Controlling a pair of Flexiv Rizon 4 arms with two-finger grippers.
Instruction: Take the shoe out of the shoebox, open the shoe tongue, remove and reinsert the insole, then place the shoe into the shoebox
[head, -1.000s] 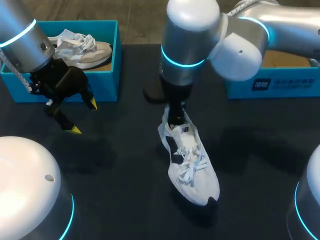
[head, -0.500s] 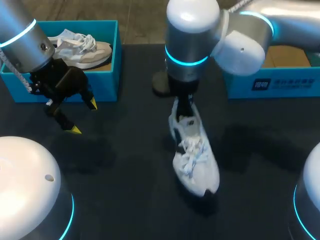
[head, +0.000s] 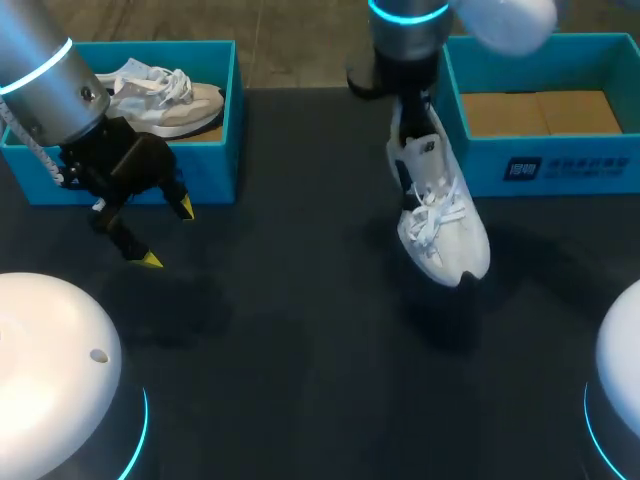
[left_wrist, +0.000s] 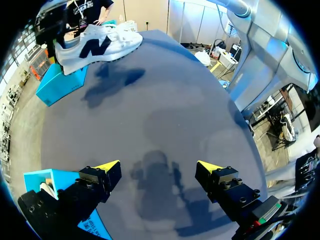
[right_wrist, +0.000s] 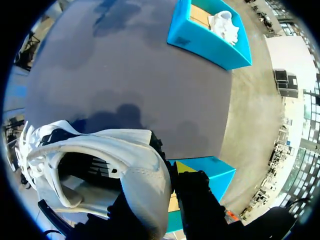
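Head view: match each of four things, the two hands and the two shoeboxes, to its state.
Column one:
1 left hand
2 right hand
3 left shoebox
4 right shoebox

Column two:
A bare brown floor showing
B open above the table
C shut on the lifted sneaker
D the other sneaker lies inside

Pairs: 1-B, 2-C, 3-D, 4-A.

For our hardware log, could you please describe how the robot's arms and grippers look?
The left arm and right arm are silver cylinders with glowing cyan rings. The left gripper and right gripper are black with yellow tips. A braided cable runs beside the left arm.
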